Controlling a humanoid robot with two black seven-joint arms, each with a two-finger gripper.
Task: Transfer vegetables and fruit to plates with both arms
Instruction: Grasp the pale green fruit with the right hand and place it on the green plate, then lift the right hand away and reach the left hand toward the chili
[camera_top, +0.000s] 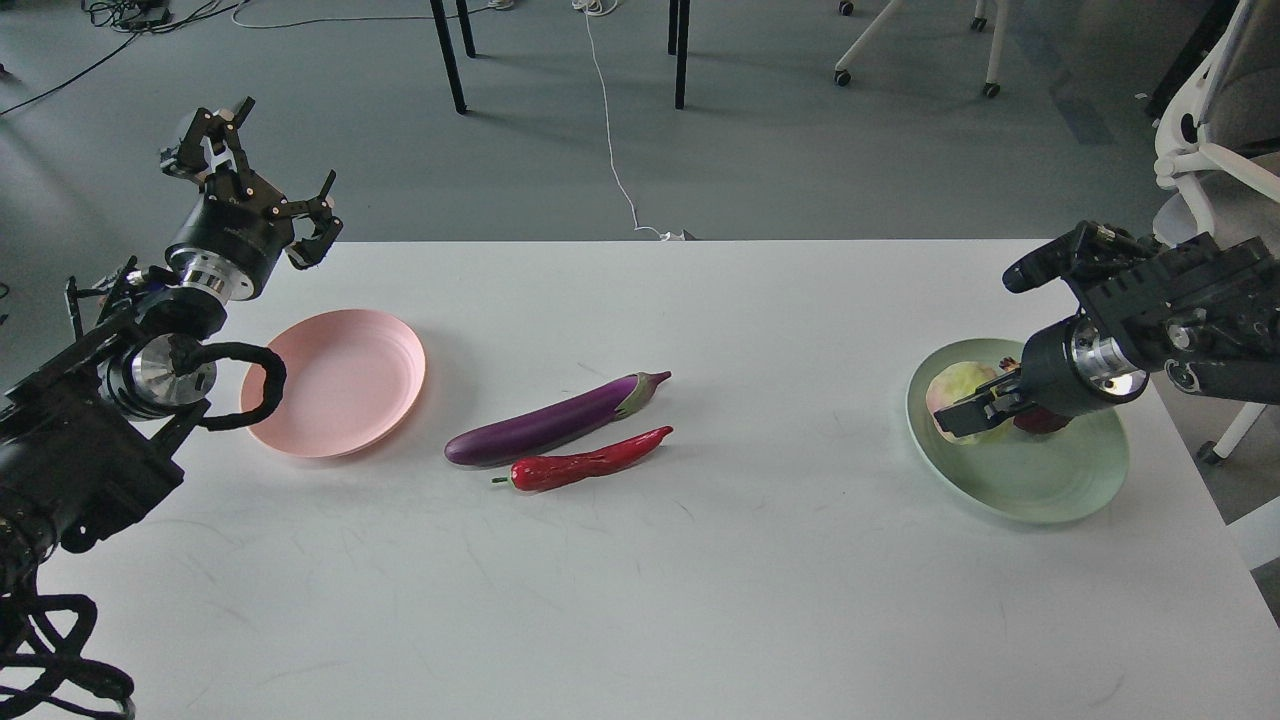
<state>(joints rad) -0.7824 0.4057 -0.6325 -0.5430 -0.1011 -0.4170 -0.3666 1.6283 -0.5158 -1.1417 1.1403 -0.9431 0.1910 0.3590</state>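
The purple eggplant (550, 424) and the red chili pepper (590, 461) lie side by side at the table's middle. The empty pink plate (340, 392) sits at the left. My left gripper (262, 170) is open and empty, raised above the table's far left corner, behind the pink plate. My right gripper (966, 414) is shut on the yellow-green fruit (953, 388) at the left inside of the mint green plate (1010, 498). I cannot tell whether the fruit rests on the plate. The dark red pomegranate (1040, 423) lies on that plate, mostly hidden behind my right wrist.
The white table (640, 600) ends close behind my left gripper and just right of the green plate. A white office chair (1210, 150) stands off the table's right side. Black table legs (450, 55) and a white cable (610, 130) are on the floor beyond.
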